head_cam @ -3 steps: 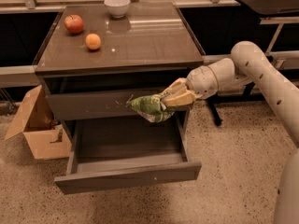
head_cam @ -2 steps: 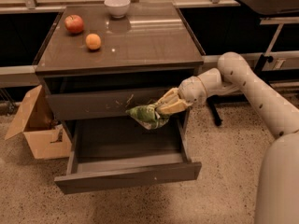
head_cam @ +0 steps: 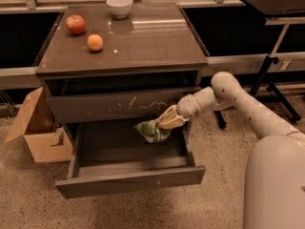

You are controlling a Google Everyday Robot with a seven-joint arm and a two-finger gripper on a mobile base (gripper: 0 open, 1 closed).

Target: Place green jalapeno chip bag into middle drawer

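Lower than a second ago, the green jalapeno chip bag [head_cam: 150,130] has dropped from in front of the scratched drawer front [head_cam: 119,106] to just below that front's bottom edge, and the arm [head_cam: 228,93] has sunk with it. The bag now hangs over the open middle drawer [head_cam: 131,181], above the right rear part of its cavity. I cannot tell whether its lower end touches the drawer floor. It is crumpled, with its upper right end pinched in the gripper [head_cam: 162,124]. The jaws are clamped on the bag, and the tan fingers [head_cam: 170,117] slant down and to the left from the wrist.

The middle drawer is pulled well out, its plain front panel nearest the camera and its grey floor bare around the bag. The arm reaches in from the right, its pale elbow beside the cabinet's right front corner, and the robot's large pale body fills the lower right of the view.

On the cabinet top [head_cam: 143,42] a red apple [head_cam: 76,24] and an orange [head_cam: 95,42] sit near each other at the left, and a white bowl [head_cam: 119,6] stands at the back edge. An open cardboard box [head_cam: 40,130] rests on the floor to the cabinet's left. A black stand [head_cam: 272,18] is at the far right.
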